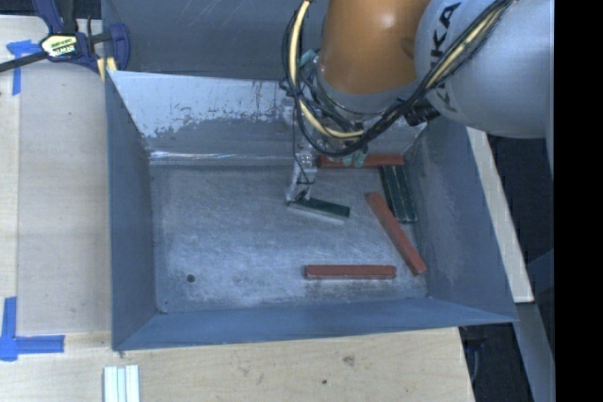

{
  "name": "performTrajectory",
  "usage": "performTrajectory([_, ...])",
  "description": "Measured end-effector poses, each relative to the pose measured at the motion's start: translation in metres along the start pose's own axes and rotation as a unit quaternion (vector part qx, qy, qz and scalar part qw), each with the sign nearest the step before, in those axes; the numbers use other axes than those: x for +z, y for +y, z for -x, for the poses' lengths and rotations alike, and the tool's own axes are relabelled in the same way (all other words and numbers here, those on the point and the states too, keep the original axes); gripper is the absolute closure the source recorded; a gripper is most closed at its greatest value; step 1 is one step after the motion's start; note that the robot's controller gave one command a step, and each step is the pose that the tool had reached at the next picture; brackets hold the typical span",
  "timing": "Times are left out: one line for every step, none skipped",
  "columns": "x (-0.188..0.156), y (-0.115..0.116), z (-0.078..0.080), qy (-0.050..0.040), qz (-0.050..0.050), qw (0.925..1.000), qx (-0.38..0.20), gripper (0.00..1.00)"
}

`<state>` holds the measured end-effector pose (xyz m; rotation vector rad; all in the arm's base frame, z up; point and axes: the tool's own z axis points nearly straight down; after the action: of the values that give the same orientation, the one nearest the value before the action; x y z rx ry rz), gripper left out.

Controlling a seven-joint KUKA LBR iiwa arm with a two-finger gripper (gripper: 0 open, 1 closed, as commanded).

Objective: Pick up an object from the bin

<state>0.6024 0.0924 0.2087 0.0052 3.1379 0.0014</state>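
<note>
Evidently the hand is low in the grey metal bin, hanging from the arm's orange-domed wrist near the middle of the floor, a little toward the back wall. Its tip sits at the left end of a short, dark green flat stick that lies on the floor, slanting slightly down to the right. How far the hand is open I cannot tell, since the wrist and its cables cover most of it, and nothing can be seen gripped in it. The green stick is the nearest thing, touching the tip or just beside it; I cannot tell which. It lies apart from its neighbours, which probably makes it the easier target. A second dark green stick and a long reddish-brown stick lie close together toward the right wall. Another reddish-brown stick lies partly under the wrist at the back, and a third lies alone near the front wall. The pick looks not yet done: the stick rests on the floor.
</note>
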Motion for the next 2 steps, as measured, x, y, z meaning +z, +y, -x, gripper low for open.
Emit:
performTrajectory([0.026,-0.013,0.027,-0.0007,0.0,0.9793,-0.202,0.0])
performTrajectory([0.105,-0.071,0.008,0.0048,-0.001,0.982,-0.189,0.0])
